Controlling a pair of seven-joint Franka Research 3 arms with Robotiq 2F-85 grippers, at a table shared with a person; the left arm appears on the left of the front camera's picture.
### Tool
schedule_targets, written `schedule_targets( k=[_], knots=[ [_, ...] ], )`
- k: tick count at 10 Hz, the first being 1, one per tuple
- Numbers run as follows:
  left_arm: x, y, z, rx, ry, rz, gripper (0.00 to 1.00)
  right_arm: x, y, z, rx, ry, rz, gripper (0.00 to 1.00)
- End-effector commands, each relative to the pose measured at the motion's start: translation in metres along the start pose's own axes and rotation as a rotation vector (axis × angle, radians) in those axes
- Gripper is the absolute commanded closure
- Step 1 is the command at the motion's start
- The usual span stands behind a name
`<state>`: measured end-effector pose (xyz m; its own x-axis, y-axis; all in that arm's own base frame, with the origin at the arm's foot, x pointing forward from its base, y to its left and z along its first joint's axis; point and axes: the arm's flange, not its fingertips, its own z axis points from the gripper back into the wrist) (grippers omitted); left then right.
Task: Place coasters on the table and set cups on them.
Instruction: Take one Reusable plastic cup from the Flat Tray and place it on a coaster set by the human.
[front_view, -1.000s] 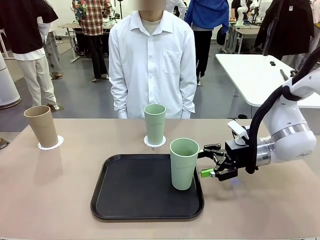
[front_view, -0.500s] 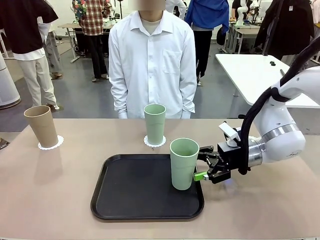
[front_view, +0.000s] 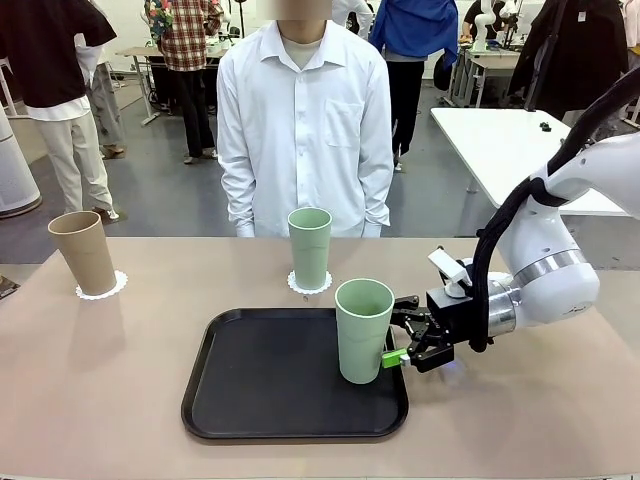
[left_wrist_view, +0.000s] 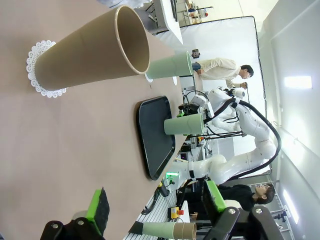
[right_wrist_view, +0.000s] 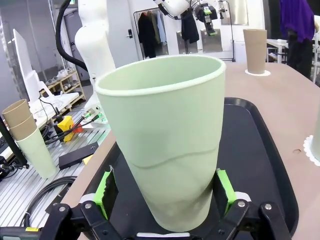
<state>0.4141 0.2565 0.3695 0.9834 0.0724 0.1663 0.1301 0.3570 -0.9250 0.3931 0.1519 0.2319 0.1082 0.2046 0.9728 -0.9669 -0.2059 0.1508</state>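
The near mint cup (front_view: 364, 331) and far tan cup (front_view: 83, 252) are finished matt and smooth. Lacy paper is seen in the coasters (front_view: 101, 288). The black tray (front_view: 270, 385) is perhaps semi-gloss plastic; the tabletop (front_view: 120, 380) matt.

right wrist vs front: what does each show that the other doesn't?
Right wrist: both green pads flank the near mint cup low on its wall, jaws open; spare cups stand beside the table.
Front: the person, and the whole of the far mint cup.
Both: the near mint cup on the black tray, no coaster under it, and the tan cup on a coaster.
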Motion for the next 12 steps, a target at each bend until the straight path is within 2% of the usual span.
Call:
schedule_targets(
  k=[1,6,7,8,9,11,12],
  knots=[
    [0.000,-0.001,0.001,0.001,-0.008,0.003,0.00,-0.005,-0.011,-0.015,-0.028,0.004,0.004,0.00],
    [0.000,-0.001,0.001,0.001,-0.008,0.003,0.00,-0.004,-0.016,-0.039,0.011,0.013,0.036,0.00],
    [0.000,-0.001,0.001,0.001,-0.008,0.003,0.00,-0.003,-0.015,-0.042,0.038,0.017,0.049,0.59],
    [0.000,-0.001,0.001,0.001,-0.008,0.003,0.00,-0.003,-0.014,-0.042,0.045,0.026,0.061,0.59],
    [0.000,-0.001,0.001,0.001,-0.008,0.003,0.00,-0.002,-0.014,-0.040,0.041,0.023,0.068,1.00],
    [0.000,-0.001,0.001,0.001,-0.008,0.003,0.00,0.011,-0.007,-0.035,-0.003,0.033,0.048,1.00],
    [0.000,-0.001,0.001,0.001,-0.008,0.003,0.00,0.033,0.004,-0.030,-0.047,0.043,-0.027,0.76]
  ],
)
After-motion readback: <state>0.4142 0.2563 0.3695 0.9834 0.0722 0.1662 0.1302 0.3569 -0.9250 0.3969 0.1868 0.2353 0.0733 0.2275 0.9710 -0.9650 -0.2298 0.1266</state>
